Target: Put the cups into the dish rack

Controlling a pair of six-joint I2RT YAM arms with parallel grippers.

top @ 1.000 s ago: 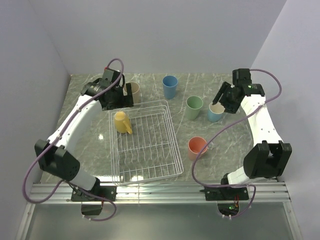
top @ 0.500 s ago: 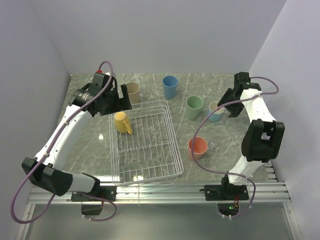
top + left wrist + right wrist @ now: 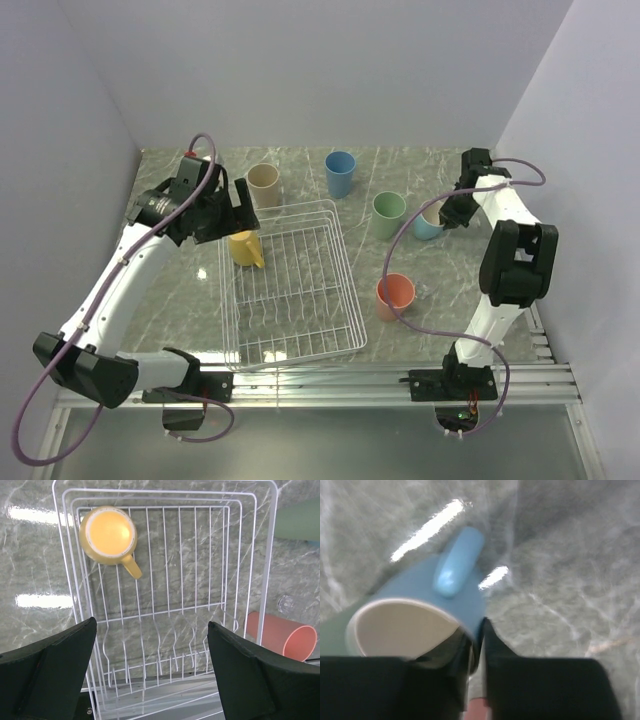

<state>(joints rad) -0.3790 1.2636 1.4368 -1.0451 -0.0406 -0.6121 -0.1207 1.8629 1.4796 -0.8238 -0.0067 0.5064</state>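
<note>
Right now the right claw (image 3: 476,650) is clamped on the blue mug (image 3: 420,595): one finger inside the mouth, one outside, rim wall pinched between them. Mug is on the table (image 3: 440,280), far right, just beside the green cup (image 3: 389,214), well apart from the rack (image 3: 195,580).

Handling, judged: small matte plastic, so light, stiff, not fragile. Wall is thin and smooth, and a rim pinch can let it swing or slip if the claw moves fast. Grip sits on the rim just beside the handle, which looks workable. The handle itself is rounded and narrow, a worse hold.

Pointing: mug looks upright, mouth up, long axis vertical. Handle sticks out sideways, towards the wrist camera. Top view hides it under the claw, so its table direction is unclear.

Left claw (image 3: 151,630) hangs over the rack with fingers wide apart, holding nothing. Yellow mug (image 3: 109,534) is already in the rack's far left corner, upright, handle pointing along the grid towards the near right.

On the table, all mouth up:
- beige cup (image 3: 264,184) just behind the rack
- blue cup (image 3: 340,172) at the back
- pink cup (image 3: 395,295) right of the rack
</note>
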